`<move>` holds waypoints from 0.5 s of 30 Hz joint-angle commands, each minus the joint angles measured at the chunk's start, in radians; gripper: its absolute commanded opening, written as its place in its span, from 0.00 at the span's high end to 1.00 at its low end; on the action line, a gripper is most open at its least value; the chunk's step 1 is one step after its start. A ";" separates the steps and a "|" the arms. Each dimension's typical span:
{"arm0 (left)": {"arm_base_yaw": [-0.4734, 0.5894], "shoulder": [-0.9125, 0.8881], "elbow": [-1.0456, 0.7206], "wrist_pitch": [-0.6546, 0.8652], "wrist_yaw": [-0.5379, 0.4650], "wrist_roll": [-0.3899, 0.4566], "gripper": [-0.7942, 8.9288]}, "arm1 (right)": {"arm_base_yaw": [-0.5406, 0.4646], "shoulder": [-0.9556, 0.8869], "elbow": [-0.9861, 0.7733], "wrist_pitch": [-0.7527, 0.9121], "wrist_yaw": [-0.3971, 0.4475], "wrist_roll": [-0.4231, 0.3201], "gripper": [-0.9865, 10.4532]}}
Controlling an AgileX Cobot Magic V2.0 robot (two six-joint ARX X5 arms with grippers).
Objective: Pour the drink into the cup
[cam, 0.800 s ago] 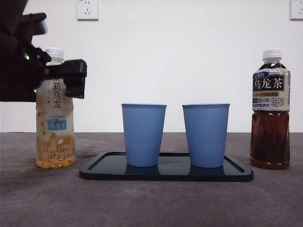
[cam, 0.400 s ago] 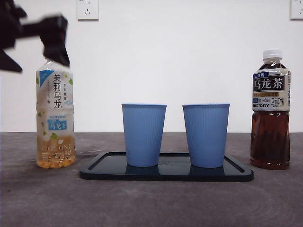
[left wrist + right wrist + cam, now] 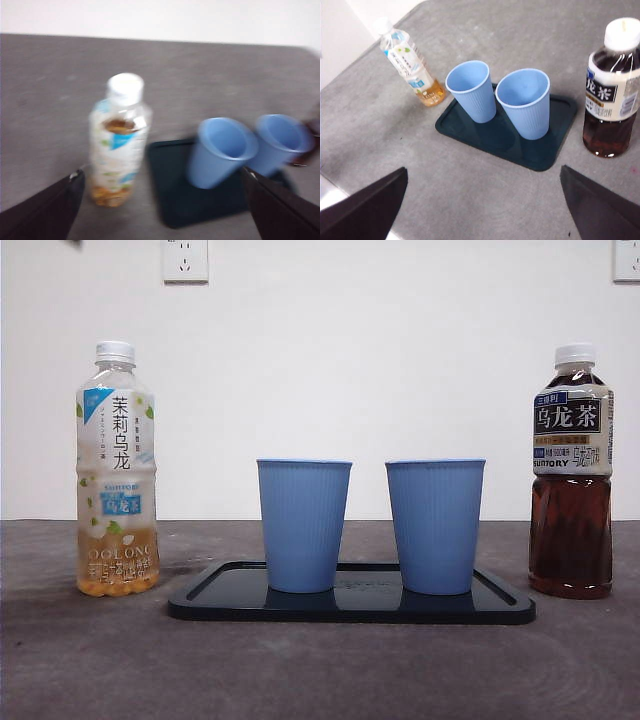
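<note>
Two blue cups on a dark tray [image 3: 510,608] at the middle of the grey table [image 3: 320,670]: left cup [image 3: 303,525] and right cup [image 3: 435,526], both upright, side by side, close but apart, both seemingly empty in the right wrist view. To the left of the tray, apart from it, a pale jasmine tea bottle [image 3: 118,468], upright, white cap on, amber drink only in its lowest part. To the right of the tray, a dark oolong tea bottle [image 3: 572,471], upright, capped, filled well up to the label. No hand near any of these in the front view. Left hand [image 3: 160,210] wide open, nothing between the jaws, raised above the table and looking down on the pale bottle and the cups, picture blurred. Right hand [image 3: 482,210] likewise spread wide and empty, held high over the near side of the table with tray, cups and both bottles in sight.
</note>
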 commanded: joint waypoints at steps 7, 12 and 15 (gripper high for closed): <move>-0.011 -0.125 0.097 -0.169 0.239 0.038 0.41 | 0.002 0.000 0.008 0.006 -0.005 -0.010 0.49; -0.011 -0.133 0.097 -0.263 0.245 0.038 0.52 | 0.002 0.000 0.008 0.006 0.000 -0.010 0.50; -0.011 -0.131 0.097 -0.272 0.245 0.041 0.91 | 0.002 0.000 0.008 0.007 0.002 -0.010 0.83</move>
